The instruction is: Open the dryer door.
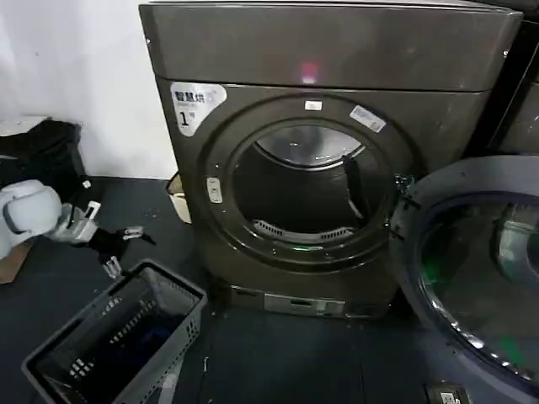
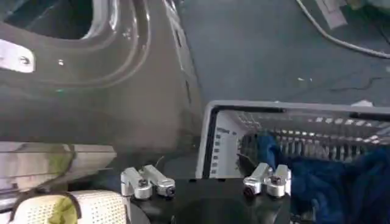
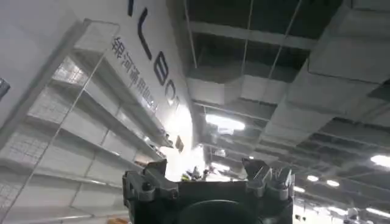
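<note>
The dryer (image 1: pixel 337 59) is a dark bronze-grey machine with a white "1" sticker, standing in front of me. Its round drum opening (image 1: pixel 303 194) is uncovered. The dryer door (image 1: pixel 472 172) is swung wide to the right, grey inner side and dark glass facing me. My left gripper (image 1: pixel 118 248) hangs low to the left of the machine, above a basket's far corner. In the left wrist view the left gripper (image 2: pixel 207 181) is open and holds nothing, with the dryer (image 2: pixel 122 91) front beside it. My right gripper (image 3: pixel 207 173) is open, pointing up at a ceiling.
A grey laundry basket (image 1: pixel 160 290) with blue cloth (image 2: pixel 341 182) inside sits on the dark floor, front left of the dryer. A small white-rimmed bin (image 1: pixel 178 195) stands at the dryer's left side. A second dark machine (image 1: pixel 522 101) stands at the back right. A cable (image 2: pixel 341 39) lies on the floor.
</note>
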Controlling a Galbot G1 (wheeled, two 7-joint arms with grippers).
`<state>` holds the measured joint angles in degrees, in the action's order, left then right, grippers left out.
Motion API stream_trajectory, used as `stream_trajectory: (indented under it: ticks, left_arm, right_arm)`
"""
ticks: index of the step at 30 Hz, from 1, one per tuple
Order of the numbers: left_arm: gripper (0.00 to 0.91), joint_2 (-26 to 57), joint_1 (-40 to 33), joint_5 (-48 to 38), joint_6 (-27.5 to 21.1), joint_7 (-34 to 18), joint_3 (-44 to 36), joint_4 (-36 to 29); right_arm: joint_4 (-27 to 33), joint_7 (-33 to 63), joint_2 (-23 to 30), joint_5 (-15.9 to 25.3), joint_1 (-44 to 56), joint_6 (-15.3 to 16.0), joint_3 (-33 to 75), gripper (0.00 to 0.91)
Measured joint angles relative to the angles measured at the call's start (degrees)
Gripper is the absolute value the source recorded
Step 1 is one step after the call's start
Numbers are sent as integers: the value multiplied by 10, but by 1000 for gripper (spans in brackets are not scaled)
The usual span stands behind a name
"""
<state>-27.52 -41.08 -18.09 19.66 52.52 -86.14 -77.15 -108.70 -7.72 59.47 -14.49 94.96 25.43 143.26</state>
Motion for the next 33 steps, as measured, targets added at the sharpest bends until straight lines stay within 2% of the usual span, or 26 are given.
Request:
stream_trajectory:
  ticks: [15, 33]
  left_arm:
    - [907, 8, 26, 43, 37, 28, 10, 3]
    - [907, 26, 46, 49, 44, 35, 24, -5]
  right_arm:
    - [-6, -3, 3, 0, 2, 1, -2, 907]
    - [1, -3, 3, 14, 1, -8, 0, 907]
